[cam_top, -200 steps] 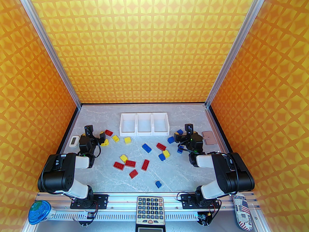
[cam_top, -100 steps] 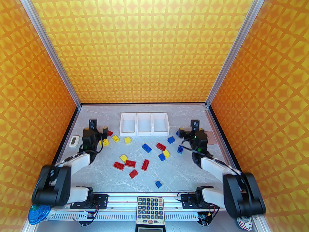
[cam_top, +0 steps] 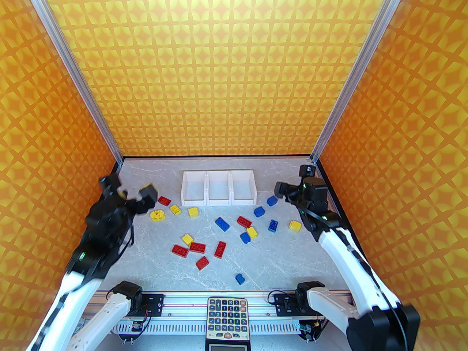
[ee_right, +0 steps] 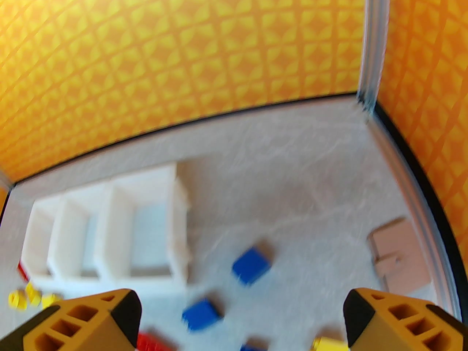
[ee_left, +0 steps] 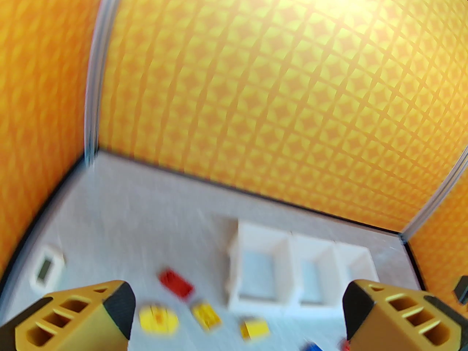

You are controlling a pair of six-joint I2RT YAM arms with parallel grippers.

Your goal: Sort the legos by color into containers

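Both reaching forward, aloft — left tool (ee_left: 238,305) wide, empty | right tool (ee_right: 241,313) wide, empty

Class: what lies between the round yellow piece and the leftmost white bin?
One small yellow lego, seen in the top view; a red lego sits just beside it.

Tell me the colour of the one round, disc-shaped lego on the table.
Yellow. The round lego shows best in the top external view.

Left gripper (cam_top: 128,190), right gripper (cam_top: 292,180): higher, farther back
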